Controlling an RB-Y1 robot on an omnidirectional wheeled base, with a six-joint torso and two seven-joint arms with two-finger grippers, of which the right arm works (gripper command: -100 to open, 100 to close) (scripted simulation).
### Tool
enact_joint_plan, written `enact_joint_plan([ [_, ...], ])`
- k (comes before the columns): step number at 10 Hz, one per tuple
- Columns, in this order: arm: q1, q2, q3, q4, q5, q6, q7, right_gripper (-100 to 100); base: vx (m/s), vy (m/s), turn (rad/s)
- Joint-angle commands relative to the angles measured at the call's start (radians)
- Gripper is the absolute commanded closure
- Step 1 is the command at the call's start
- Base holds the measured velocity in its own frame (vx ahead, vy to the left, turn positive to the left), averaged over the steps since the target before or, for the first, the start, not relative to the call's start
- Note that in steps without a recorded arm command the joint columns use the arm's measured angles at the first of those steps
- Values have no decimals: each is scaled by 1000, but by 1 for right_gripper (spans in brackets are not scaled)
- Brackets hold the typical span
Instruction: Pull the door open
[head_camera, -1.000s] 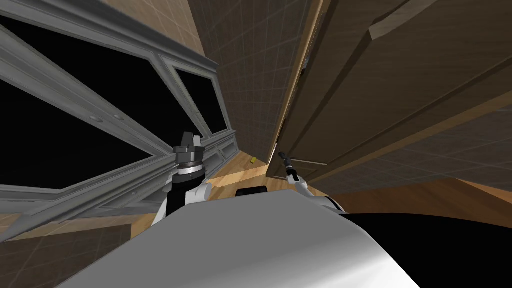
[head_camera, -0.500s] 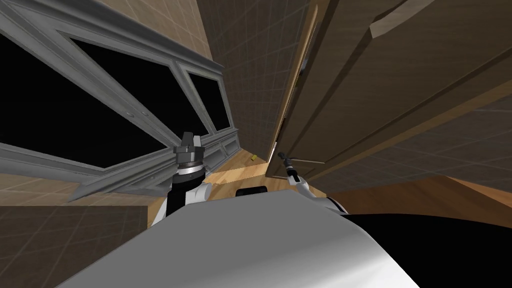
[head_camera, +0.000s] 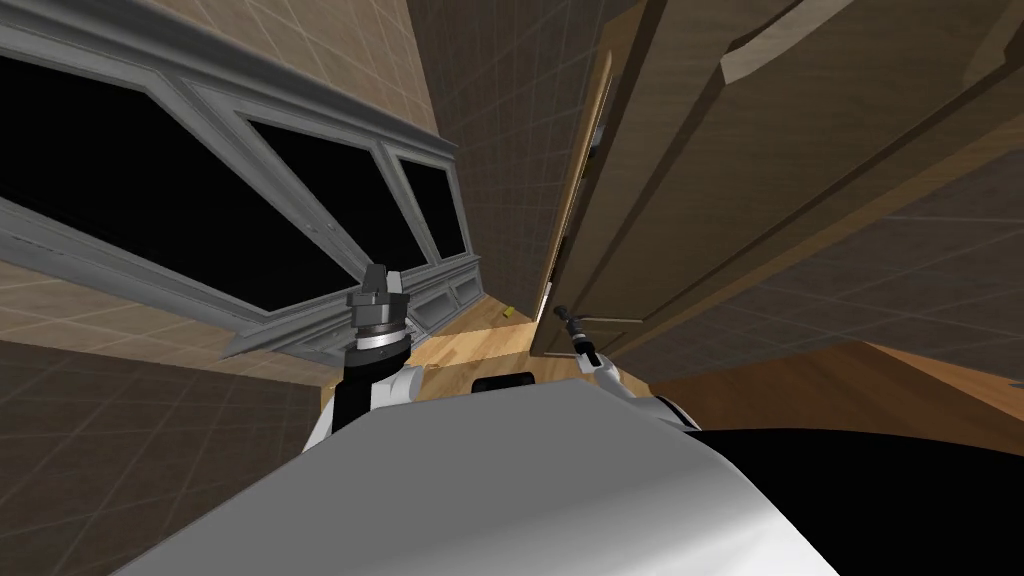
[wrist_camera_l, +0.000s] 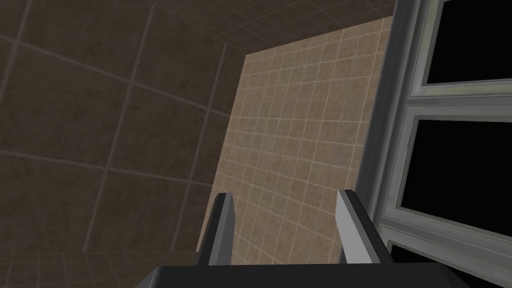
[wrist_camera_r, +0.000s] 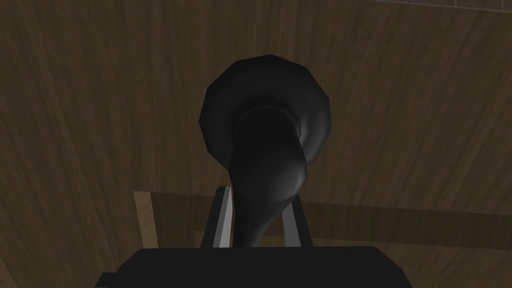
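Head view: gripper (head_camera: 563, 312) still around handle (wrist_camera_r: 267, 150)

The head camera looks steeply down and forward, rolled. From some way off it takes in the grey window frame (head_camera: 440, 288) beyond the left gripper (head_camera: 376, 272) and the brown wooden door (head_camera: 760, 180) beyond the right gripper (head_camera: 562, 311). The left wrist camera looks along its spread fingers (wrist_camera_l: 220, 230) at a tan tiled wall (wrist_camera_l: 300, 125) between them, with the same window frame past one finger. The right wrist camera sits very close to the door, facing its black lever handle (wrist_camera_r: 265, 130), which is gripped between that gripper's fingers. The door face behind it also shows in the head view.
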Motion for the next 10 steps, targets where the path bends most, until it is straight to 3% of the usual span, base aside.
enact_joint_plan([
  [1, 18, -16, 16, -9, 9, -20, -22, 100, -173, -43, 127],
  [7, 75, -66, 66, -40, 36, -85, -93, 100, -213, -58, 99],
  [9, 75, -67, 70, -36, 38, -87, -95, 100, -132, -50, 38],
  [10, 95, -79, 82, -37, 45, -115, -113, 100, -143, -50, 120],
])
